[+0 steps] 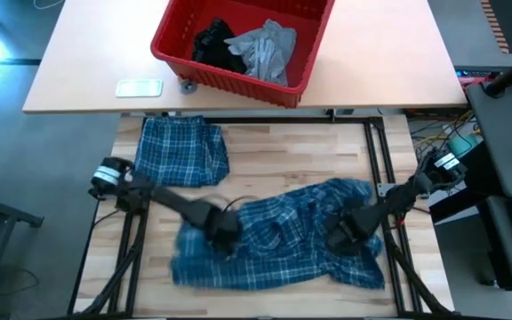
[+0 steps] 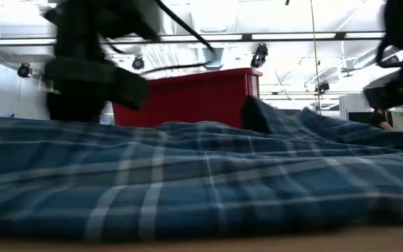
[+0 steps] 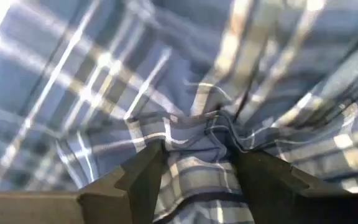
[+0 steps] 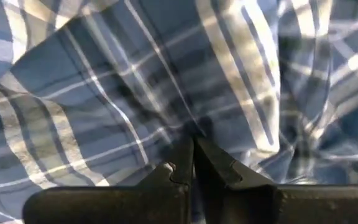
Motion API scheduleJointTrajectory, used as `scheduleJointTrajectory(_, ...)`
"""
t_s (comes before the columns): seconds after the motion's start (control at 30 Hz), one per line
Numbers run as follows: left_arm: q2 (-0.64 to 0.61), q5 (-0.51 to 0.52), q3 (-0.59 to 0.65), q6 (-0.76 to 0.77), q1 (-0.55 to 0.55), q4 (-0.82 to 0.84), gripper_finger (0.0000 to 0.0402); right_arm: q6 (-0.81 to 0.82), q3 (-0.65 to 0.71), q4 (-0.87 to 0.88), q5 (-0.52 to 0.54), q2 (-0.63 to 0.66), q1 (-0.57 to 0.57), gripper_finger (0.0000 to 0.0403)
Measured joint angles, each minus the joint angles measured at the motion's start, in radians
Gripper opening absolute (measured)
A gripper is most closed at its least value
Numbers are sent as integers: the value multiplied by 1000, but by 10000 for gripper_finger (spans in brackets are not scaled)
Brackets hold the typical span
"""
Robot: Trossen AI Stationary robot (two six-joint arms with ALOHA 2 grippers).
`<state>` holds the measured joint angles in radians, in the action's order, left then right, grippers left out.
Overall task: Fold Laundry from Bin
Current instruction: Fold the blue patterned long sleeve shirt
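We're seeing the spread plaid shirt (image 1: 278, 244) hogging the near table; the folded plaid piece (image 1: 182, 151) and red bin (image 1: 238, 44) are blocking the back-left, leaving bare wood (image 1: 309, 151) between.

The scene was viewed from straight overhead and level from the surface (image 1: 265, 142); each wrist camera was pressed close above its pincer, all sharing the plaid shirt (image 1: 283, 236).

bin (image 1: 238, 82) cropped at top edge
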<state>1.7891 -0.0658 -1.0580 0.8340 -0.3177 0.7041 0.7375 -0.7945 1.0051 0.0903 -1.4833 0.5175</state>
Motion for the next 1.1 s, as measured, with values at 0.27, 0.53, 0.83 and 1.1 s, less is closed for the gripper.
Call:
scheduleJointTrajectory(0.27, -42, 167, -2, 372, -138, 60, 203, -494, -2, -13, 224, 1, -277, 9)
scheduleJointTrajectory(0.53, -139, 360, -38, 67, -5, 53, 222, -589, -139, 165, 268, 63, -418, 9)
scheduleJointTrajectory(0.83, -299, 359, 83, 210, -178, 16, 226, -476, -203, -241, 81, 175, -264, 9)
scheduleJointTrajectory(1.1, -200, 275, 258, 549, -258, -65, 215, -494, -197, -664, 51, 2, -216, 9)
